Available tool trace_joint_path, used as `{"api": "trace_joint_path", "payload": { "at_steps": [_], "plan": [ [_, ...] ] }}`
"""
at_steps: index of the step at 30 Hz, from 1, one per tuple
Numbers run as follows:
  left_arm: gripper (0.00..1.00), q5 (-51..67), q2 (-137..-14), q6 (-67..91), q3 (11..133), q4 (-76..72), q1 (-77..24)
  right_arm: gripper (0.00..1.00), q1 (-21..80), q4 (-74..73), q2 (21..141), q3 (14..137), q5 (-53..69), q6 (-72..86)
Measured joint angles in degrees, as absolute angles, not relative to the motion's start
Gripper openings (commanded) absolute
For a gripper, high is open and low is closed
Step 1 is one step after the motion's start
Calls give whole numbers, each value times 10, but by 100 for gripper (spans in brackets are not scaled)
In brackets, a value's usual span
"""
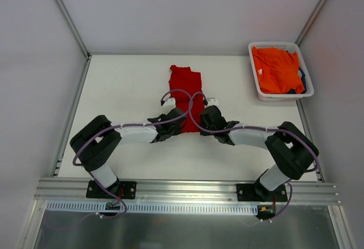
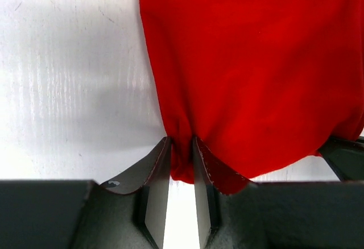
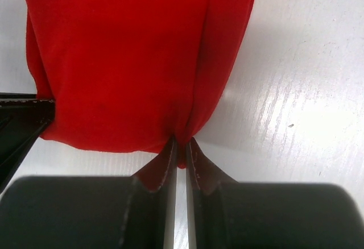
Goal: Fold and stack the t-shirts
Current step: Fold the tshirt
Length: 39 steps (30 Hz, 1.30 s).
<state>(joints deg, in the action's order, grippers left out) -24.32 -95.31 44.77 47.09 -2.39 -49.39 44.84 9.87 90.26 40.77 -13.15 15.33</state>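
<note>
Gripping red shirt (image 1: pixel 185 81) laid mid table (image 1: pixel 125 90): left gripper (image 2: pixel 181 144) pinched on near left corner, right gripper (image 3: pixel 181 144) pinched on near right. Cables (image 1: pixel 194 98) looped over cloth. Far right, basket (image 1: pixel 254 84) with orange shirt (image 1: pixel 277 70).

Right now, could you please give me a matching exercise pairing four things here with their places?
1. bright red cloth t-shirt
2. bright orange cloth t-shirt
3. white plastic basket
4. left end effector

A. far right corner of the table
B. closed on a near corner of red cloth
C. inside the basket
D. spread out mid-table

Pairs: 1-D, 2-C, 3-A, 4-B
</note>
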Motion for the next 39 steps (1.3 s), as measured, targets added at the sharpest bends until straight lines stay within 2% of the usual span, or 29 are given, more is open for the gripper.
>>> {"api": "trace_joint_path", "payload": {
  "at_steps": [22,26,27,39],
  "plan": [
    [28,-272,-904,474,439,27,-517,0,453,97,903,408,-130,155],
    [43,-274,-907,489,439,31,-531,0,453,96,903,408,-131,155],
    [44,-275,-908,492,439,33,-535,0,453,96,903,408,-131,155],
    [40,-285,-933,507,458,32,-548,0,453,97,905,408,-131,155]
  ]
}}
